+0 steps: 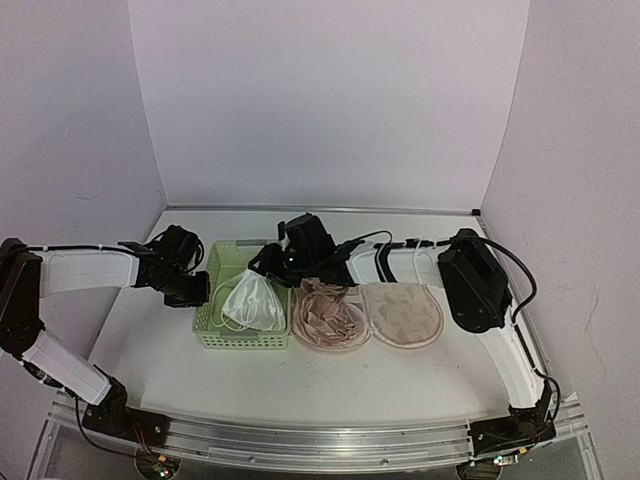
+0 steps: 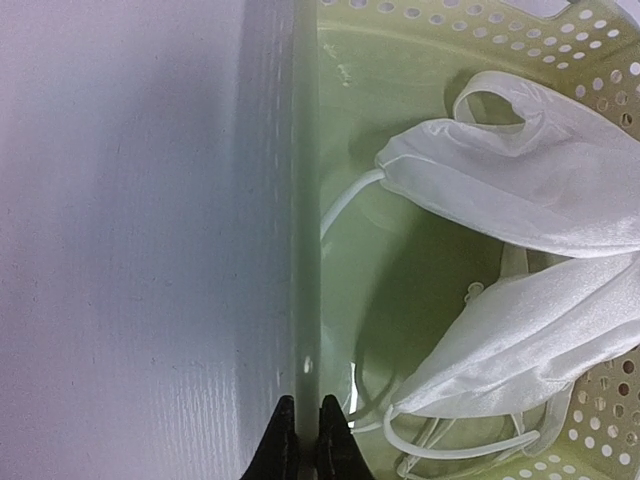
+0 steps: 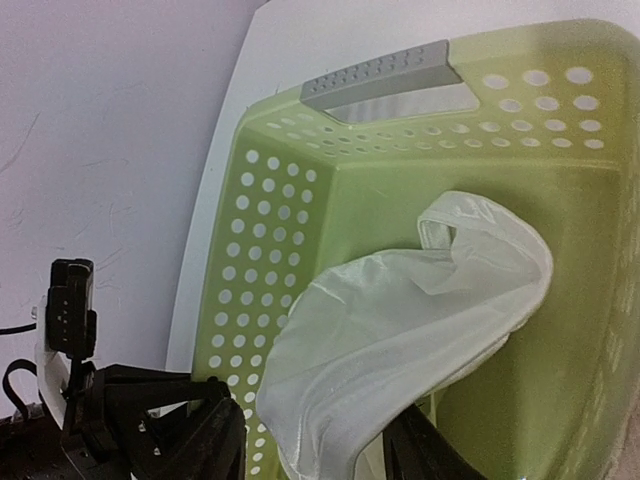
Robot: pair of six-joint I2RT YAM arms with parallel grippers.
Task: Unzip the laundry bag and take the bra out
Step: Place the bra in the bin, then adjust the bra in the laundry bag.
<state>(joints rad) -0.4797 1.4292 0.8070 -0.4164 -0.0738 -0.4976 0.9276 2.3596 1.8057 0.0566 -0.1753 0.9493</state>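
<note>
The laundry bag lies unzipped and spread flat on the counter, just right of the basket and touching its side. Opened, it makes two rounded padded lobes side by side, so its long axis runs left to right, parallel to the near edge, with the insides facing up. The right lobe shows smooth beige lining with a faint print and a pale rim; the left lobe holds crumpled beige-pink cloth.

The bra is white and satiny, with a soft sheen and thin cord-like straps, and stands bunched inside the light green plastic basket, whose walls are pierced with round holes.

The left fingers are closed on the basket's thin left rim. The right fingers sit apart on either side of the bra's cloth; whether they pinch it cannot be told.

The counter is matt white, enclosed by plain pale lilac walls
</note>
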